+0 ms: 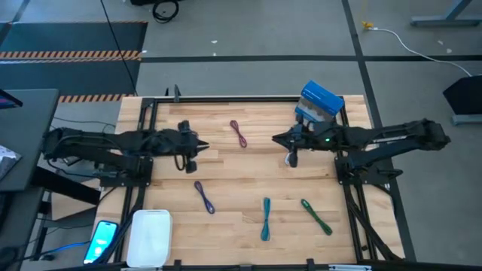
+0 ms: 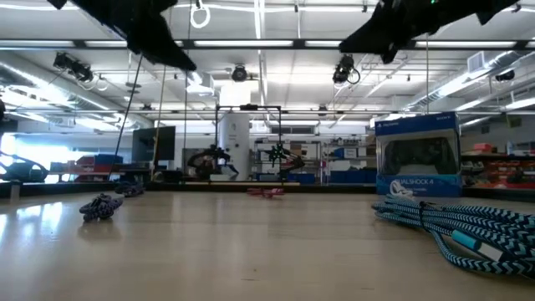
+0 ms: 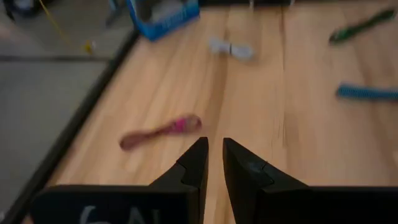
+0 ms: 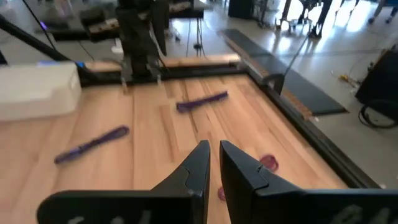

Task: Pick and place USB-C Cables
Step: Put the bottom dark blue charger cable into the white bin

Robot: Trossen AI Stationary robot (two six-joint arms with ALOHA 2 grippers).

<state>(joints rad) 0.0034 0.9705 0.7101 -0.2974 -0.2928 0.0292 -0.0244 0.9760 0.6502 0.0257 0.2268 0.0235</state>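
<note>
Several cables lie flat on the wooden table (image 1: pixel 248 181): a maroon one (image 1: pixel 239 133), a white one (image 1: pixel 291 159), a purple one (image 1: pixel 204 196), a teal one (image 1: pixel 266 218) and a green one (image 1: pixel 316 216). The right wrist view shows a second purple cable (image 4: pixel 202 101) near the left arm. My left gripper (image 1: pixel 200 144) hovers left of the maroon cable (image 3: pixel 163 132), slightly open and empty. My right gripper (image 1: pixel 277 139) hovers between the maroon and white cables, slightly open and empty.
A blue-and-white box (image 1: pixel 321 102) stands at the table's far right, behind my right arm. A white tray (image 1: pixel 149 237) sits at the near left corner, with a phone (image 1: pixel 102 239) beside it. Black frame rails run along the table's edges.
</note>
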